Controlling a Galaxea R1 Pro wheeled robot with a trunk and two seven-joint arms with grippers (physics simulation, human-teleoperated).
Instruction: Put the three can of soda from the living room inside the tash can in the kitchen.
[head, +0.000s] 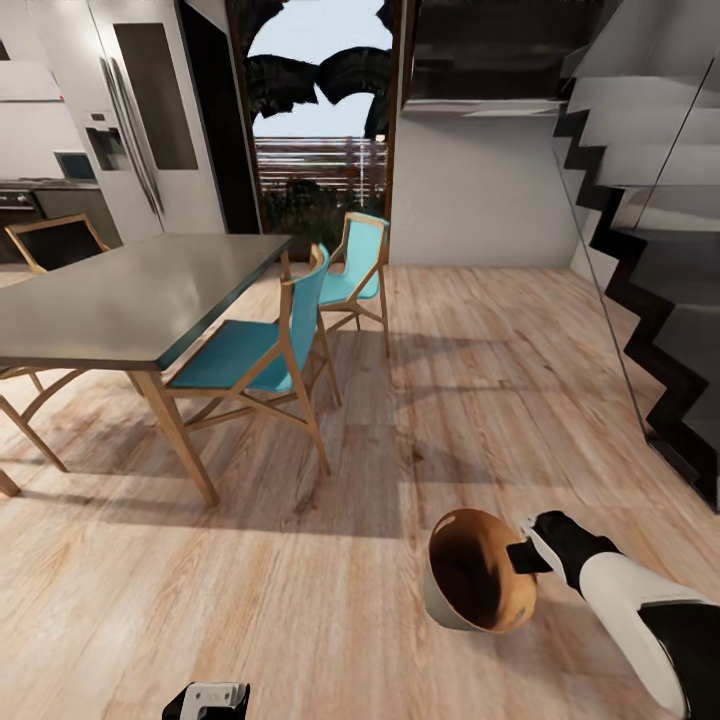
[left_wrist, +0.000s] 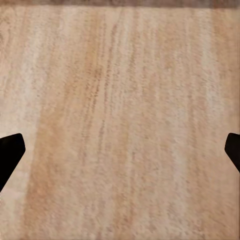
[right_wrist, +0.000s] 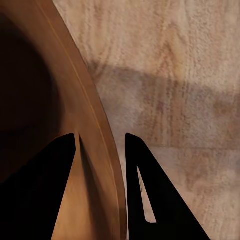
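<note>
My right gripper (head: 527, 556) is shut on the rim of the tash can (head: 478, 585), a small round bin that is pale grey outside and brown inside. I carry it tilted above the light wood floor, with its mouth facing the camera. In the right wrist view one dark finger (right_wrist: 45, 195) sits inside the brown wall (right_wrist: 80, 100) and the other (right_wrist: 160, 205) outside it. My left gripper (left_wrist: 120, 150) is open over bare floor with nothing between its fingertips. The cans of soda are out of view.
A grey-topped dining table (head: 120, 290) with wooden legs stands to the left, with teal chairs (head: 250, 355) (head: 360, 262) along its right side. A black zigzag staircase (head: 660, 330) runs down the right. A steel fridge (head: 150, 110) and a glazed doorway (head: 318, 150) lie beyond. Open floor stretches ahead.
</note>
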